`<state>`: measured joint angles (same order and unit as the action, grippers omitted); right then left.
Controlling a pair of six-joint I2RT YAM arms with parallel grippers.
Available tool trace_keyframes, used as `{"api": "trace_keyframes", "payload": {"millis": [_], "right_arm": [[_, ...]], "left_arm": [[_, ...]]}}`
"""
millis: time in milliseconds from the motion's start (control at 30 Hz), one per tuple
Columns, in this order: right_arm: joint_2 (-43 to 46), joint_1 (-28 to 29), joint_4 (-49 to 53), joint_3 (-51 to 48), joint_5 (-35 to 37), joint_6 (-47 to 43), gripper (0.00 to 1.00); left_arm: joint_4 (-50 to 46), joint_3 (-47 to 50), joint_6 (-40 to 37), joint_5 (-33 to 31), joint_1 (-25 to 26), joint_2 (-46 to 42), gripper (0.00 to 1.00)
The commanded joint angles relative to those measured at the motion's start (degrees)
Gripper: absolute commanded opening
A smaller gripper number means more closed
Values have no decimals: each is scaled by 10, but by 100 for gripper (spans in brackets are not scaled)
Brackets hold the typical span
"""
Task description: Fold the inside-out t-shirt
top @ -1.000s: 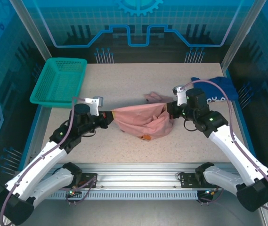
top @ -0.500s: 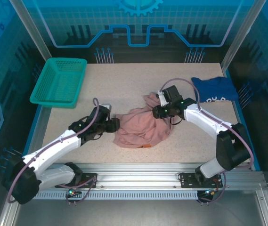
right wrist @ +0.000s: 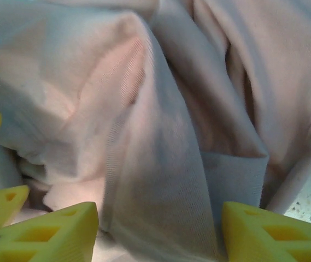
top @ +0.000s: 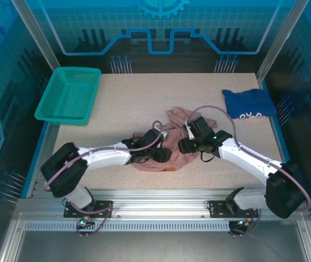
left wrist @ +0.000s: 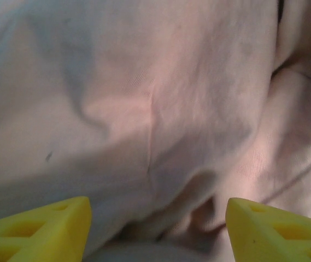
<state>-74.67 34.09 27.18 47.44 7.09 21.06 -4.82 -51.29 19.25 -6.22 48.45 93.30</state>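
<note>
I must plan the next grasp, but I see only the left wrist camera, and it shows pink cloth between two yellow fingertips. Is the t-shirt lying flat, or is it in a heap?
Observer: In a heap. The t-shirt is bunched near the middle of the table, not spread out.
Operator: Where is the other arm?
Observer: The right gripper is on the right side of the heap, with its jaws apart.
Operator: Is anything else on the table?
Observer: A green basket sits in the far left corner and a dark blue shirt lies at the far right, both apart from the heap.
</note>
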Motion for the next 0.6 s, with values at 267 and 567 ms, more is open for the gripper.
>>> {"api": "trace_keyframes", "payload": {"millis": [267, 567], "right_arm": [[-31, -7, -56, -23, 31, 32, 33], [8, -40, -20, -15, 25, -13, 7]], "left_arm": [[30, -74, -35, 17, -17, 87, 29], [60, -40, -13, 89, -49, 22, 3]]}}
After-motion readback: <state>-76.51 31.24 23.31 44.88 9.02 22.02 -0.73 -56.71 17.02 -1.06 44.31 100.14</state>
